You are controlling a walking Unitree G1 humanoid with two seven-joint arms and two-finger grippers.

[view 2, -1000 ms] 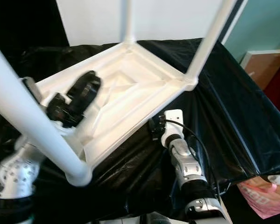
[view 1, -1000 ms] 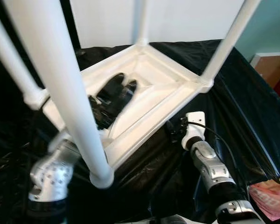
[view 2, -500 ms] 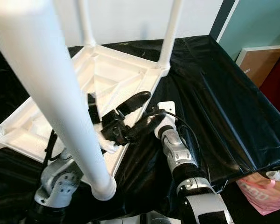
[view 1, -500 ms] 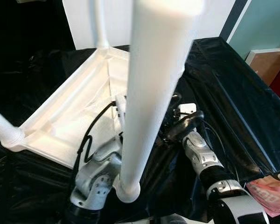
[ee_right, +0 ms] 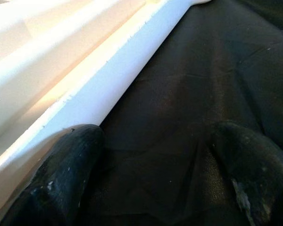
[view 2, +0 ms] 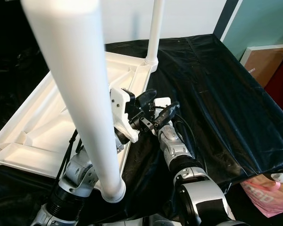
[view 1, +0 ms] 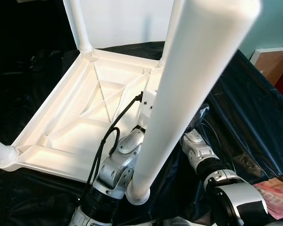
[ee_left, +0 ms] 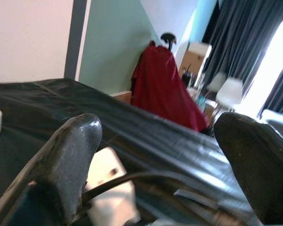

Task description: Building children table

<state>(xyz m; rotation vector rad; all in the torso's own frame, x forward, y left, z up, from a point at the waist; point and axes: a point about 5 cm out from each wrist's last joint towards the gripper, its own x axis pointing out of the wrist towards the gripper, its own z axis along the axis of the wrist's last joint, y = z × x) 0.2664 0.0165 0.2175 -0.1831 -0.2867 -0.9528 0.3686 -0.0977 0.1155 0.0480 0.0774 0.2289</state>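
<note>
Black cloth (view 2: pixel 217 94) is carrying the inverted white table (view 1: pixel 75 122), legs up. Left gripper (view 2: pixel 148 106) and right gripper (view 2: pixel 166 112), both spread and empty, are at its 3 o'clock rim. Likely light, rigid, slick plastic; grasp rim or leg base.

Table legs (view 1: pixel 193 84) cut off above.

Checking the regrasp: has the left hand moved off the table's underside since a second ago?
Yes. The left hand has gone from over the upturned table's ribbed underside to its right rim, beside the right hand.
</note>
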